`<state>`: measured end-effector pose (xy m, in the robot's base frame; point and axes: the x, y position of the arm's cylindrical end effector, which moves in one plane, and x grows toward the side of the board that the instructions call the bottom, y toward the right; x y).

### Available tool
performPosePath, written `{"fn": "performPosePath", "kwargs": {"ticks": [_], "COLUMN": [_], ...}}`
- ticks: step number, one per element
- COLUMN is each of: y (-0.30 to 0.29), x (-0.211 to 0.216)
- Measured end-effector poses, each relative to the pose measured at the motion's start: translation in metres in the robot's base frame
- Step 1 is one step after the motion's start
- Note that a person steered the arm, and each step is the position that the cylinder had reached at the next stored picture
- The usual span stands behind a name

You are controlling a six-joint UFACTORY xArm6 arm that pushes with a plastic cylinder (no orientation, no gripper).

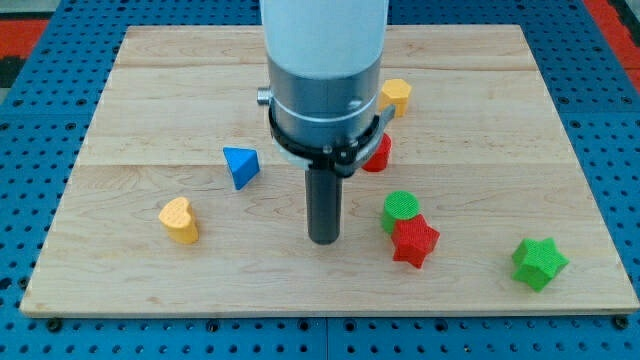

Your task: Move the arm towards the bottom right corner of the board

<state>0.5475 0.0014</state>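
Note:
My tip (323,240) rests on the wooden board (150,90), a little below its middle. A green cylinder (401,210) stands to the tip's right, touching a red star (415,242) just below it. A green star (539,263) lies near the board's bottom right corner, far right of the tip. A blue triangular block (240,165) lies up and left of the tip. A yellow heart (180,220) lies to the left. A yellow block (396,96) and a red block (379,155) sit to the upper right, the red one partly hidden by the arm.
The arm's wide white and grey body (325,80) hides the board's top middle. A blue pegboard surface (30,120) surrounds the board on all sides.

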Motion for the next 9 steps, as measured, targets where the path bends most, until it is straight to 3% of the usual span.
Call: {"fn": "performPosePath", "kwargs": {"ticks": [3,5,9], "y": [0.124,0.072,0.136], "x": [0.003,0.003,-0.034]}}
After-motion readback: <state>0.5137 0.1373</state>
